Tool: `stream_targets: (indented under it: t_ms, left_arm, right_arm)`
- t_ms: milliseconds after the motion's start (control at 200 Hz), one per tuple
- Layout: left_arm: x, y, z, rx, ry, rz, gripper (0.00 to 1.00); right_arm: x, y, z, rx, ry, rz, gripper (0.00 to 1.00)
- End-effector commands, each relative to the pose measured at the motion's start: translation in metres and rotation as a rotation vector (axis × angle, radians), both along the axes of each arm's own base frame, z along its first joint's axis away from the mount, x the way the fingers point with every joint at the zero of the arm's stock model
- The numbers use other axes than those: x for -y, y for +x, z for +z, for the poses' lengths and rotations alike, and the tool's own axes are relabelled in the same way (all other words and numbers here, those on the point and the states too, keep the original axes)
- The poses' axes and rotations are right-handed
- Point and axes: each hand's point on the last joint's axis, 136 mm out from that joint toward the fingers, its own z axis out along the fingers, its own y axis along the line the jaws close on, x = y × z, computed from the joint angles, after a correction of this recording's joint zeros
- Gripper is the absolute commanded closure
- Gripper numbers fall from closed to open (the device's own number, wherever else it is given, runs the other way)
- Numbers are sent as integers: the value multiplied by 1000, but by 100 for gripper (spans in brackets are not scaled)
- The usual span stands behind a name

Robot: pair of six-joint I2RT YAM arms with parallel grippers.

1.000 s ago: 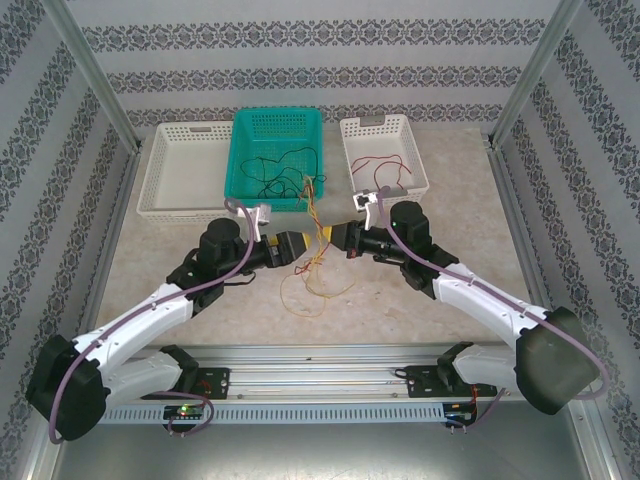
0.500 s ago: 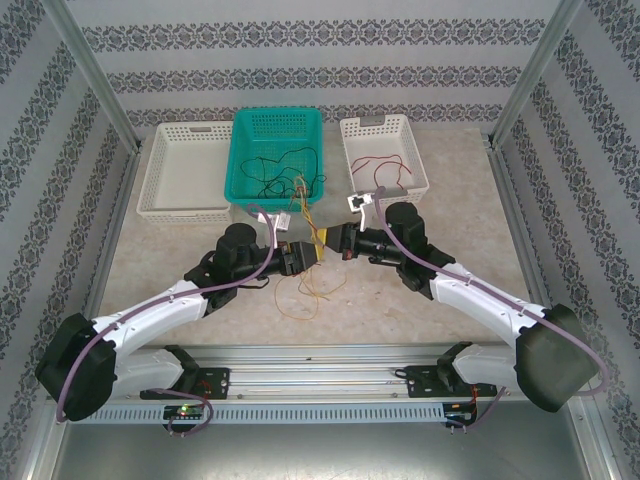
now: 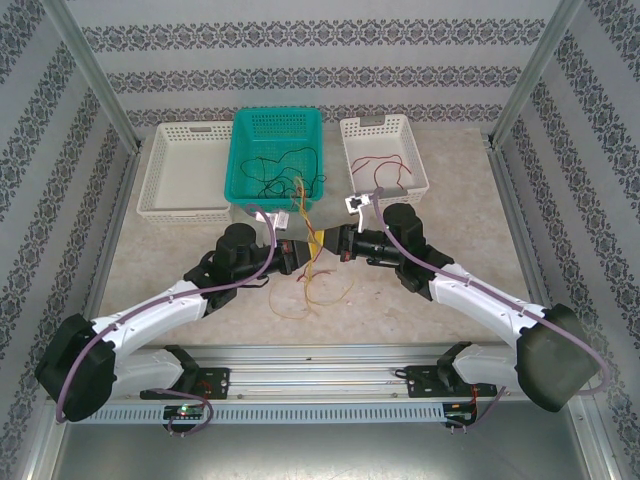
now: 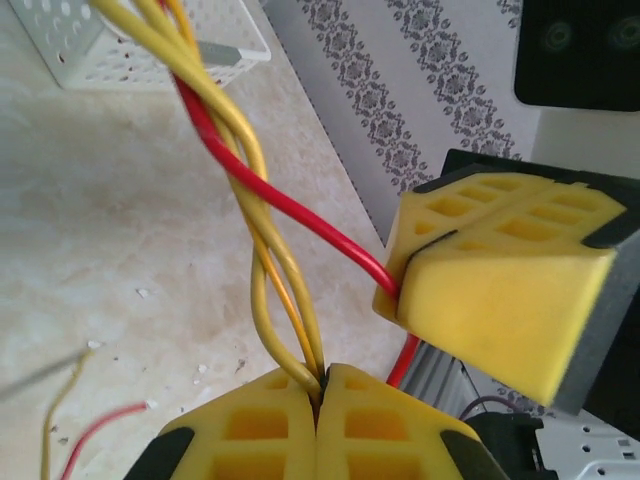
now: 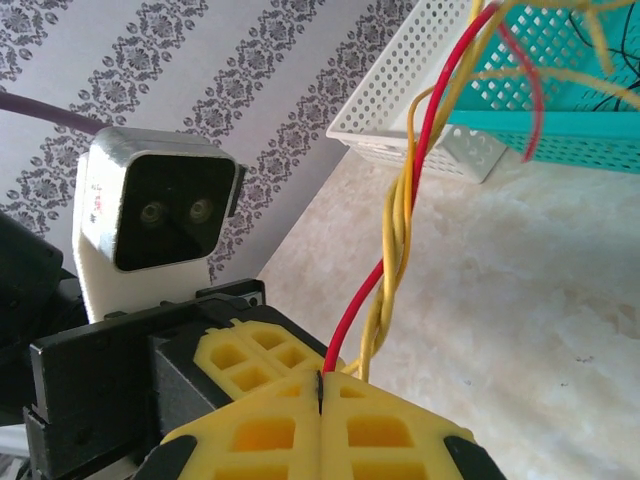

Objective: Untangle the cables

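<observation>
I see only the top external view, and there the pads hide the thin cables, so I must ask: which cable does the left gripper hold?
Observer: The left gripper is shut on the yellow cables.
Operator: And the right one?
Observer: The right gripper is shut on the red cable.
Operator: Are they already apart?
Observer: No, above both grippers the red cable is twisted around the yellow cables.

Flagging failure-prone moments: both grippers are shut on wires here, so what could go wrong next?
1. The red wire winds around the yellow wires above the left gripper and right gripper; pulling apart may tighten that twist.
2. The wires stick up free in the air in front of the teal basket, where more lie tangled; a hard pull could drag the held wires out of the grippers.
</observation>
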Motion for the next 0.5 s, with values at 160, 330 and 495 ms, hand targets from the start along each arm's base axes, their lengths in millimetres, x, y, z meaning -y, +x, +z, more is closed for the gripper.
stream_targets:
  t_ms: [160, 330, 495]
  left_arm:
    - [-29, -8, -3, 51, 130, 67, 100]
    - [-54, -10, -19, 2, 214, 118, 100]
    - [-74, -8, -24, -39, 288, 183, 100]
  right_arm:
    - [62, 25, 36, 51, 73, -217, 100]
    - [114, 35, 45, 38, 115, -351, 100]
    - [161, 41, 52, 22, 108, -501, 100]
